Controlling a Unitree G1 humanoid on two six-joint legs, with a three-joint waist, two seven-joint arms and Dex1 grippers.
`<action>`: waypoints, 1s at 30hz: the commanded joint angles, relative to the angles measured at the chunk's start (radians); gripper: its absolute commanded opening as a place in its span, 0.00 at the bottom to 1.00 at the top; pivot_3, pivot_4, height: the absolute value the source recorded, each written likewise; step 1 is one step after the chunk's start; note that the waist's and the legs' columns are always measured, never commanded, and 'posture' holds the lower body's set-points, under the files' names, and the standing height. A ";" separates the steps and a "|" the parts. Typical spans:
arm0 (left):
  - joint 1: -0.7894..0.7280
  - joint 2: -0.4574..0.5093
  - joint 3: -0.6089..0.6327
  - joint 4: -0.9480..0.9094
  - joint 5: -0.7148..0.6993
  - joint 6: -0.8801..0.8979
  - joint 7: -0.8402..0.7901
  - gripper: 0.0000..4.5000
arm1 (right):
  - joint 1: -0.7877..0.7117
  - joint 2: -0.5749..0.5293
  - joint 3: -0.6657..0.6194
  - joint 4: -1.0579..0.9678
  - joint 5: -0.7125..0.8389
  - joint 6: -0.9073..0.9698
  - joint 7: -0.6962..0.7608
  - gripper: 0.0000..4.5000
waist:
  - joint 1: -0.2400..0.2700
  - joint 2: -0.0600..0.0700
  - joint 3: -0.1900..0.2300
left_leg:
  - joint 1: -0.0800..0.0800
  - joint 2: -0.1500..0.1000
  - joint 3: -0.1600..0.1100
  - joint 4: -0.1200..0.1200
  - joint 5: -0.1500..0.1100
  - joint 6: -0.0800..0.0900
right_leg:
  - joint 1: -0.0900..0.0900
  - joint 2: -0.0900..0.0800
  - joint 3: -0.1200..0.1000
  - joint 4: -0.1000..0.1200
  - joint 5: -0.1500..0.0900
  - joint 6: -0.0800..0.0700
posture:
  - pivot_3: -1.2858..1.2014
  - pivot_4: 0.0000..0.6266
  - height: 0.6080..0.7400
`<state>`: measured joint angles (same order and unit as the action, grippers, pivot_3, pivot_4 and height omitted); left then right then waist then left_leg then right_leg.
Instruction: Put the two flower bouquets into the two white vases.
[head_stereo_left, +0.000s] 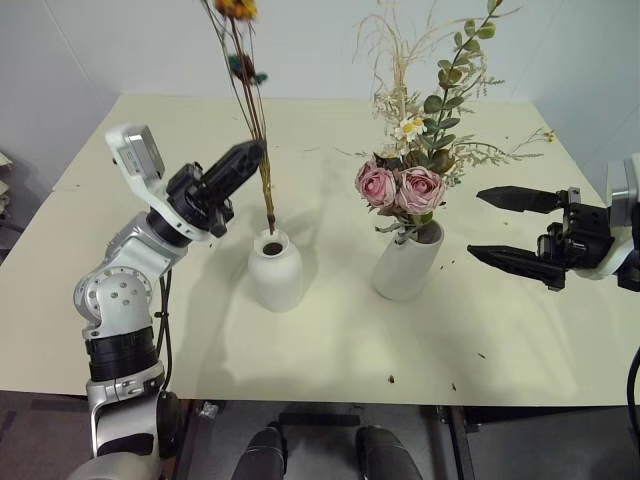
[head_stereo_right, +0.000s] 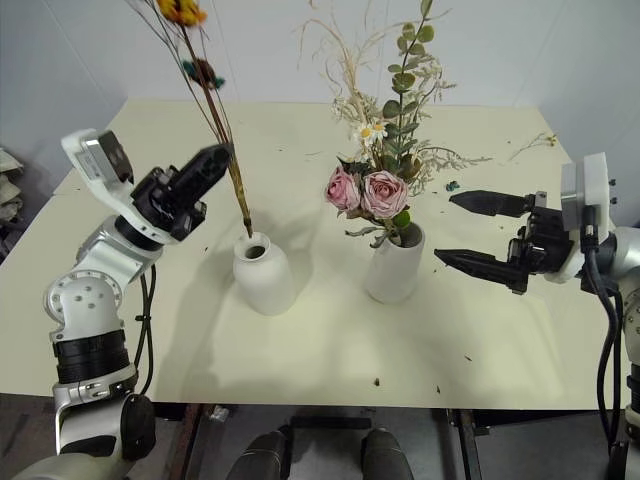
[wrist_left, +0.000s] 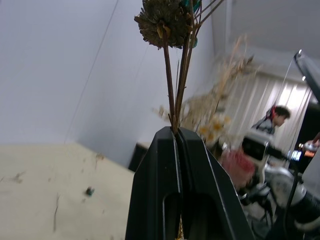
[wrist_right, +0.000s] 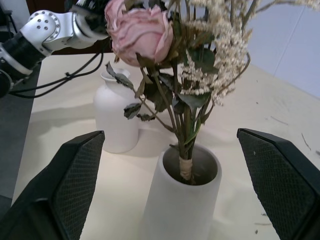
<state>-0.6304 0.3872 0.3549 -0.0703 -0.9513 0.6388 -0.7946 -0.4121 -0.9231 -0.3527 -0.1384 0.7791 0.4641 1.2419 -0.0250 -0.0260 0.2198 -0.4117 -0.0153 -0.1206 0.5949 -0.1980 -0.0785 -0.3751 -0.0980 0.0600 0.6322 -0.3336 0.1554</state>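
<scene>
My left gripper (head_stereo_left: 252, 153) is shut on the brown stems of the thin bouquet (head_stereo_left: 248, 100), which stands nearly upright with its yellow-orange heads high up. The stem ends hang just above the mouth of the short round-shouldered white vase (head_stereo_left: 275, 270). In the left wrist view the stems (wrist_left: 172, 90) rise from between the closed fingers (wrist_left: 200, 170). The large bouquet (head_stereo_left: 400, 185) of pink roses, leaves and pale grasses stands in the taller white vase (head_stereo_left: 407, 262). My right gripper (head_stereo_left: 475, 222) is open, level, just right of that vase, with nothing between its fingers (wrist_right: 75, 175).
Both vases stand mid-table on the cream table (head_stereo_left: 330, 340). Small plant crumbs (head_stereo_left: 390, 379) lie near the front edge and a loose twig (head_stereo_left: 545, 135) at the far right. A person (wrist_left: 274, 117) shows in the background of the left wrist view.
</scene>
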 joint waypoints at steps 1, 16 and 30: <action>0.014 0.001 -0.012 0.004 0.049 -0.097 -0.047 0.01 | 0.000 0.000 -0.045 -0.038 0.029 0.003 -0.022 1.00 | 0.001 0.000 0.000 | 0.000 0.000 0.000 0.000 0.000 0.000 | 0.000 0.000 0.000 0.000 0.000 0.000 | 0.52 0.24 1.00; 0.142 -0.022 -0.071 -0.016 0.073 -0.180 -0.129 0.01 | -0.029 -0.008 -0.036 -0.029 0.040 0.018 -0.053 1.00 | 0.001 0.000 0.000 | 0.000 0.000 0.000 0.000 -0.001 0.002 | 0.000 0.000 0.000 -0.003 0.000 0.000 | 0.52 0.24 1.00; 0.199 0.258 -0.046 -0.049 0.175 -0.185 -0.227 0.90 | -0.038 0.014 -0.023 0.012 0.016 -0.015 -0.039 1.00 | -0.002 0.000 0.000 | -0.001 0.001 0.000 -0.001 -0.002 0.003 | 0.000 0.001 0.000 -0.004 0.000 -0.001 | 0.52 0.24 1.00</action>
<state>-0.4329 0.6022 0.2921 -0.1096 -0.8049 0.4818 -0.9806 -0.4316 -0.9108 -0.3576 -0.1304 0.7938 0.4737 1.1948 -0.0274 -0.0258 0.2197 -0.4121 -0.0141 -0.1200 0.5929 -0.1998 -0.0760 -0.3751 -0.0973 0.0598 0.6283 -0.3334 0.1541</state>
